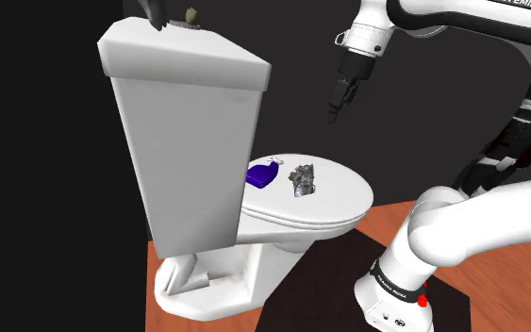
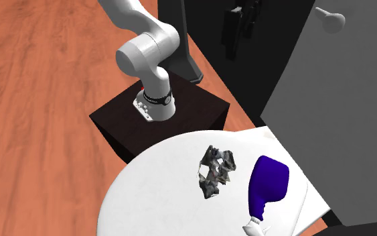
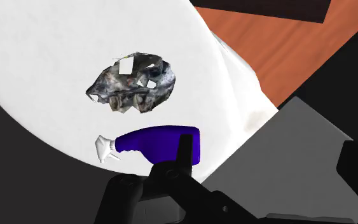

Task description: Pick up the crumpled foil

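Observation:
The crumpled foil (image 1: 302,178) is a grey, shiny wad lying on the white closed toilet lid (image 1: 334,203). It also lies near the lid's middle in the second exterior view (image 2: 215,171) and ahead of the fingers in the wrist view (image 3: 133,84). My black gripper (image 1: 335,106) hangs well above the lid, up and to the right of the foil in the shoulder view, pointing down. It shows dark against a dark background in the second exterior view (image 2: 239,28). In the wrist view the gripper (image 3: 273,159) is open, its fingers apart with nothing between them.
A blue spray bottle (image 1: 262,174) with a white nozzle lies on the lid beside the foil, toward the tall white tank (image 1: 188,141). Small objects (image 1: 190,17) sit on the tank's top. The arm's dark stand (image 2: 160,124) rests on a wood floor (image 2: 39,100).

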`<state>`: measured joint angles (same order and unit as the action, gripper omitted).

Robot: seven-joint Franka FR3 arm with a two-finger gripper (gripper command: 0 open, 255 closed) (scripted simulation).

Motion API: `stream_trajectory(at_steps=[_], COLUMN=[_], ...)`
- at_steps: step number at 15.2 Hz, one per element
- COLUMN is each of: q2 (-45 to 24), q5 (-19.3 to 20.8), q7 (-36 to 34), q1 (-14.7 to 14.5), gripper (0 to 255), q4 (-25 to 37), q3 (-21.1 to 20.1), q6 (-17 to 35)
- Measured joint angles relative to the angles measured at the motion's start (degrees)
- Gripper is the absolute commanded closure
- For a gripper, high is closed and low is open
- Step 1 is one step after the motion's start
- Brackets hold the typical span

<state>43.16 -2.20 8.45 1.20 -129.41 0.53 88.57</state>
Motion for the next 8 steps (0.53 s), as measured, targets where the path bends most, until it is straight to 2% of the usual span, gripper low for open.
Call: stream_trajectory(at_steps=[3,8], q2=[-0.6,-6.24], q5=[0.24,0.82], q7=[-1.31,-7.24], q1=[0.82,3.72], gripper=[0,0], q4=[-1.63,-5.18], q3=[-0.06,-0.82], q6=[1.87,9.71])
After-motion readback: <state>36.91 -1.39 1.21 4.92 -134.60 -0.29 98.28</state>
